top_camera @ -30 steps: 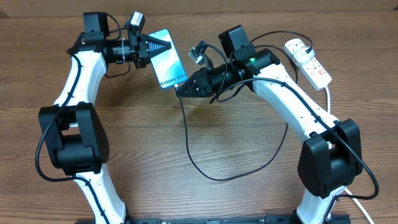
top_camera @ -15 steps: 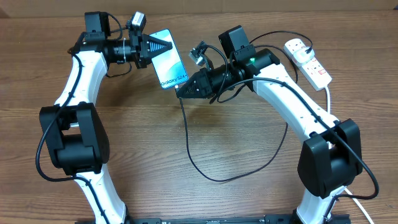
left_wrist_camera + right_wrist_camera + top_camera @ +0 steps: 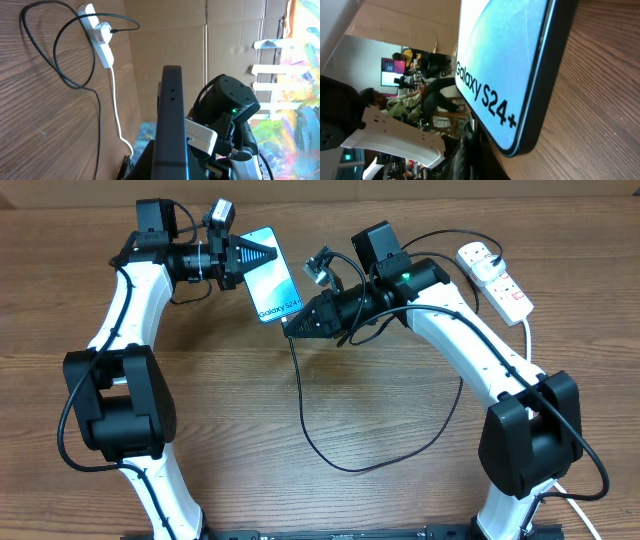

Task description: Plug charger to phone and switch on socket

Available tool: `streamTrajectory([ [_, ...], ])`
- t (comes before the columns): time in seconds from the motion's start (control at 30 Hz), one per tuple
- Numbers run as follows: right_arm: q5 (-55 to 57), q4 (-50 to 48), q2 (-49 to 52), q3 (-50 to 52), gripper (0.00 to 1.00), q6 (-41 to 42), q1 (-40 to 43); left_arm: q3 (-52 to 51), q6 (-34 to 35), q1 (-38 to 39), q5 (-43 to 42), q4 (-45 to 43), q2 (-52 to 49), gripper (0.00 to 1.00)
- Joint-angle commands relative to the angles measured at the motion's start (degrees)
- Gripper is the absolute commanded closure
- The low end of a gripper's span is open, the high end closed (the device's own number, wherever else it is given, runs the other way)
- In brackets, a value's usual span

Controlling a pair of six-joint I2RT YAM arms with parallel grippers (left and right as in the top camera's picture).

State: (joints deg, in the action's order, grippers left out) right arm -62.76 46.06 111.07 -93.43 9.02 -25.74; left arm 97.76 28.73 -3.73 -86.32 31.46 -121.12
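1. Count: one phone (image 3: pixel 274 280), one black charger cable (image 3: pixel 300 405), one white power strip (image 3: pixel 497 280), two grippers. At least one red switch (image 3: pixel 104 31) shows on the strip. Any further switches are too small to count.
2. Left gripper (image 3: pixel 250 256): narrow, clamped on the upper part of the phone. In the left wrist view the phone (image 3: pixel 172 115) is seen edge-on, rising straight ahead of the camera.
3. Right gripper (image 3: pixel 292 326): narrow. The free end of the cable runs into its tip, so it is judged to be holding the connector. The connector itself cannot be made out.
4. Phone position: near the top centre of the table (image 3: pixel 330 505), between the two grippers, screen up. Its lower end does not touch the wood.
5. Governing relation: the phone's long axis runs from the left gripper down to the end marked "Galaxy S24+". That end lies just beside the right gripper's tip, and the right wrist view shows it (image 3: pixel 505 55) close up.
6. Judgement: the right arm is the nearer to the port end. The coming move calls for bringing the connector in line with the phone's long axis and pressing it in while the left gripper braces the phone.
7. Power strip: well apart, at the far right edge, nearer the right arm. The cable loops across the table to it. Its thick white cord (image 3: pixel 116 107) trails away separately.
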Motion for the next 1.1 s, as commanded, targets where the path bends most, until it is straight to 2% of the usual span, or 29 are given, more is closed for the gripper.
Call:
streamTrajectory([
  [0.0,-0.7,-0.3,-0.2,-1.0,0.96,0.0,0.3,1.0,1.1,0.4,-1.8,-0.2,0.4,0.96],
  [1.07,0.2,-2.3,-0.2,-1.0,0.96,1.9,0.8,1.0,1.0,0.8,-4.3,-0.2,0.4,0.96],
])
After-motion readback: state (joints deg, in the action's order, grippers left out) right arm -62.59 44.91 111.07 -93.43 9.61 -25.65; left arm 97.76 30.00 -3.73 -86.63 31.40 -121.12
